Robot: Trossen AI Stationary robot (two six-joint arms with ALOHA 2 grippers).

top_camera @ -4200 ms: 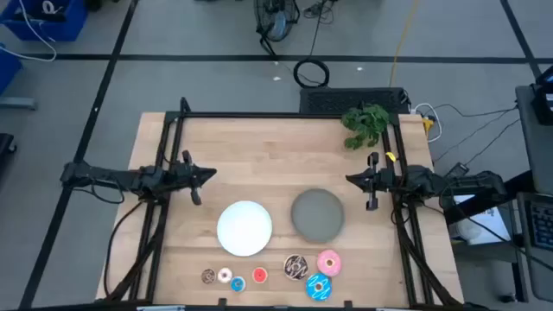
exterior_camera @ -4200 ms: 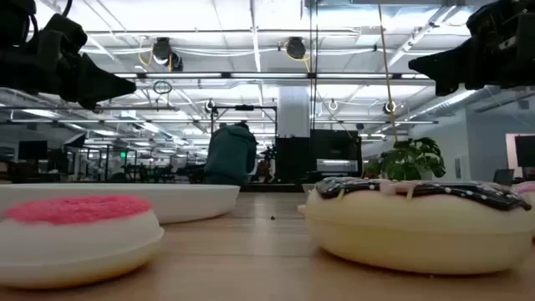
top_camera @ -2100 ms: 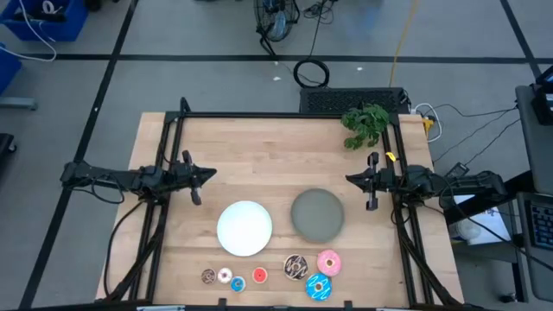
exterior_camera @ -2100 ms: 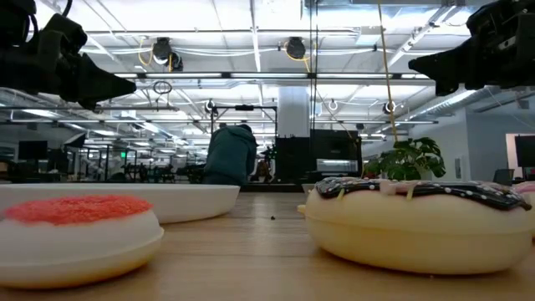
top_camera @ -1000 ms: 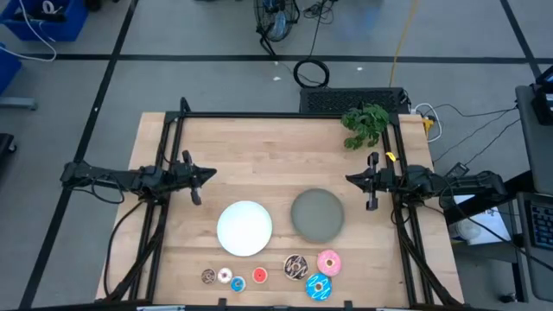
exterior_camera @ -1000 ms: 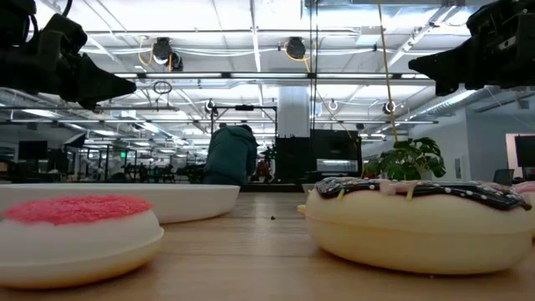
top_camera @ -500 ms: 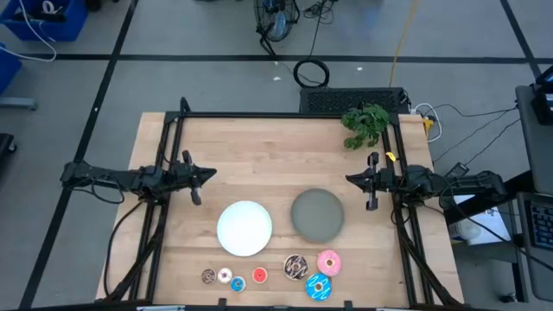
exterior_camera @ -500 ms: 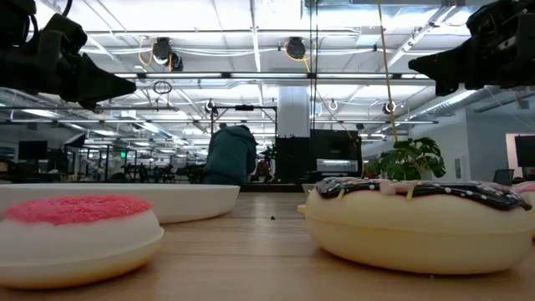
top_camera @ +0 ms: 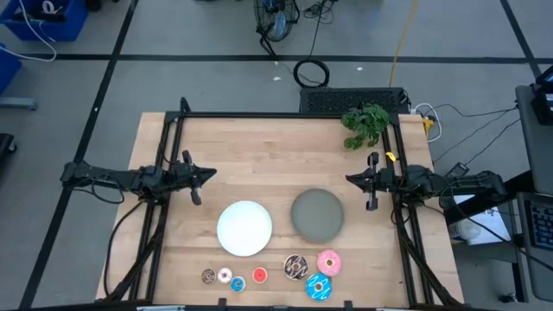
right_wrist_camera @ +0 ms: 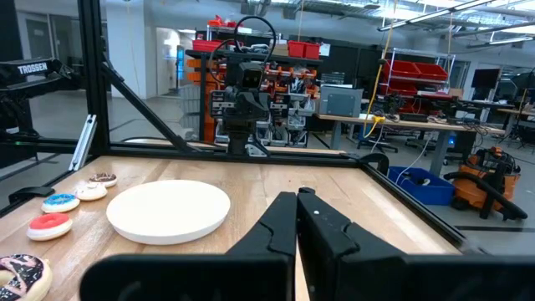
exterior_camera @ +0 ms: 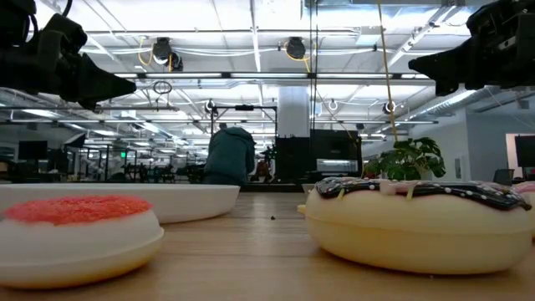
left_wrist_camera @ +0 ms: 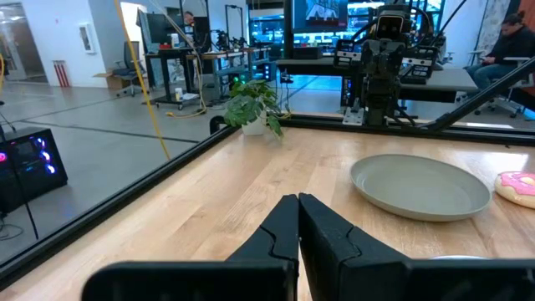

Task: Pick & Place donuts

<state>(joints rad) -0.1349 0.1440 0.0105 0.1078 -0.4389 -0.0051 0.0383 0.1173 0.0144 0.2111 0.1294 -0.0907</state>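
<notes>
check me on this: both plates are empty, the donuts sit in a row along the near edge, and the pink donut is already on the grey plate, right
Not quite. In the high view the pink donut lies on the table beside the grey plate, not on it. The white plate is empty too, and the donuts do sit along the near edge.

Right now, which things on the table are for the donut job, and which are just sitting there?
For the job:
- pink donut
- blue donut
- chocolate sprinkled donut
- four mini donuts
- white plate and grey plate, likely drop spots

Just lying about:
- green plant in the far corner
- coiled black cable on the floor
</notes>
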